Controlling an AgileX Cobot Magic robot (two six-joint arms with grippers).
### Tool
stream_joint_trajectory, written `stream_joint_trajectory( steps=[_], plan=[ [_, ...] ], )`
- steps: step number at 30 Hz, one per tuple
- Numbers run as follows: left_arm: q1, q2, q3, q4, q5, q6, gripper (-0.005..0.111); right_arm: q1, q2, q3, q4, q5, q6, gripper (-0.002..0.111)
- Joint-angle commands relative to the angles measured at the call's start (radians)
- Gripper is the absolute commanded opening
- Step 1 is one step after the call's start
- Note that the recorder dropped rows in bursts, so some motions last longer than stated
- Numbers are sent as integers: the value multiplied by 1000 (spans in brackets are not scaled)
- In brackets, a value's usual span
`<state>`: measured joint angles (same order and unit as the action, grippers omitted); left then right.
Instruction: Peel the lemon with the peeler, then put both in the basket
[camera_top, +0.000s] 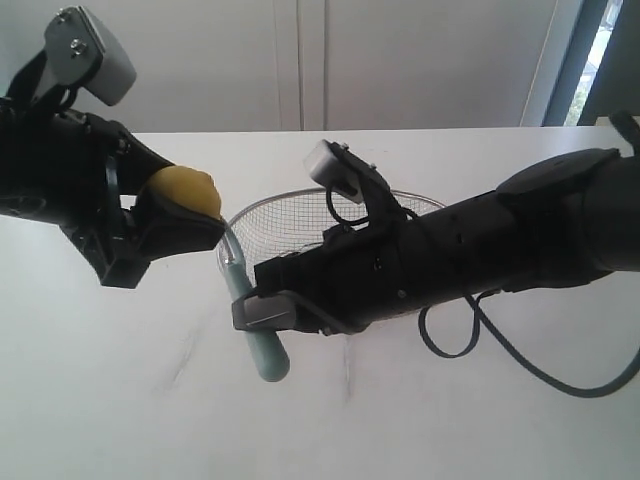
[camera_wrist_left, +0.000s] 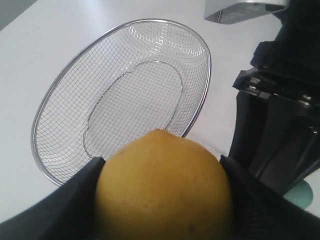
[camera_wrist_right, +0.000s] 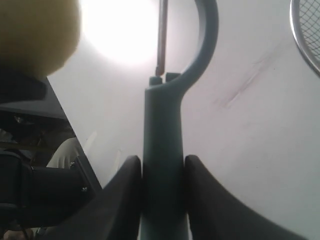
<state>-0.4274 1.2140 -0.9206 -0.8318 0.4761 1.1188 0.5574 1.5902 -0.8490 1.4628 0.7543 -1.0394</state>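
Lemon (camera_top: 186, 190) is sitting clamped in my left pincer (camera_top: 182, 207), held up over the table (camera_top: 120, 400), just beside the basket (camera_wrist_left: 125, 85). My right pincer (camera_wrist_right: 162, 195) is squeezing the peeler (camera_wrist_right: 162, 145) by its teal handle, with its hooked head pointing toward the lemon, close but apart.

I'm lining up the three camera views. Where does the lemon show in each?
Exterior view: the small yellow oval lemon at left, held by the left gripper.
Left wrist view: foreground, between the black fingers, before the silver wire mesh basket.
Right wrist view: blurred yellow shape beside the teal plastic peeler's hooked head.
Shared landmark: the basket.
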Motion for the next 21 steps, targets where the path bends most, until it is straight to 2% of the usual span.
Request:
stream_joint_trajectory(
  steps=[1,21],
  plan=[
    [-3,20,1,-54,-14,4,0,13,-1,3,16,-8,-15,0],
    [-3,64,1,-50,-32,6,0,11,-1,3,18,-23,-22,0]
  ],
)
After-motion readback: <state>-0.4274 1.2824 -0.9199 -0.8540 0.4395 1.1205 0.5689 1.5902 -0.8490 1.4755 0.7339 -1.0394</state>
